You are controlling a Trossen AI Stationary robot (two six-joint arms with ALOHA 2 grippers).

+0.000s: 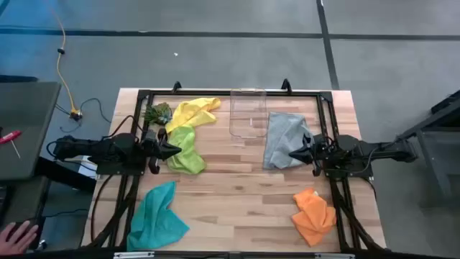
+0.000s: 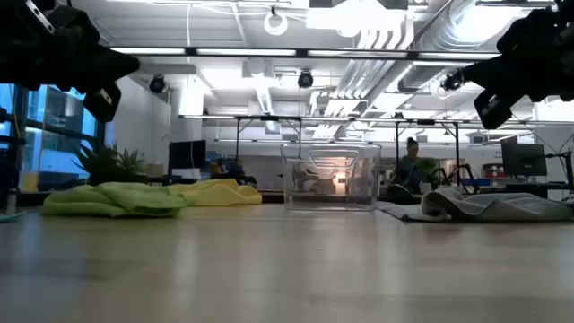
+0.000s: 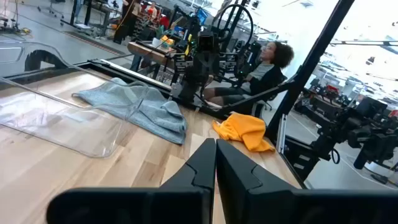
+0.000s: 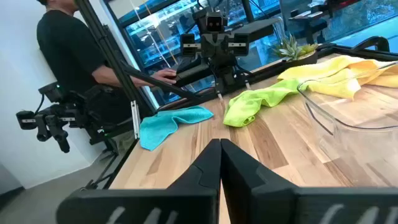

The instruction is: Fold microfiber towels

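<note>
soft cloth towels (image 1: pixel 285 140); wooden table (image 1: pixel 237 187)

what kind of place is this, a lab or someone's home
Most likely a robotics lab or open workshop, not a home: exposed ceiling ducts, a wooden table framed by robot arms, and more camera rigs standing nearby.

A pale wooden desk (image 1: pixel 237 191) with a black frame carries five crumpled cloths. The yellow towel (image 1: pixel 192 111) and lime green towel (image 1: pixel 186 150) lie touching at the far left, beside a small leafy clump (image 1: pixel 158 114). A clear plastic box (image 1: pixel 248 113) stands just beside the grey towel (image 1: pixel 283 139). The teal towel (image 1: pixel 157 216) and orange towel (image 1: pixel 314 215) lie at opposite near corners.
</note>
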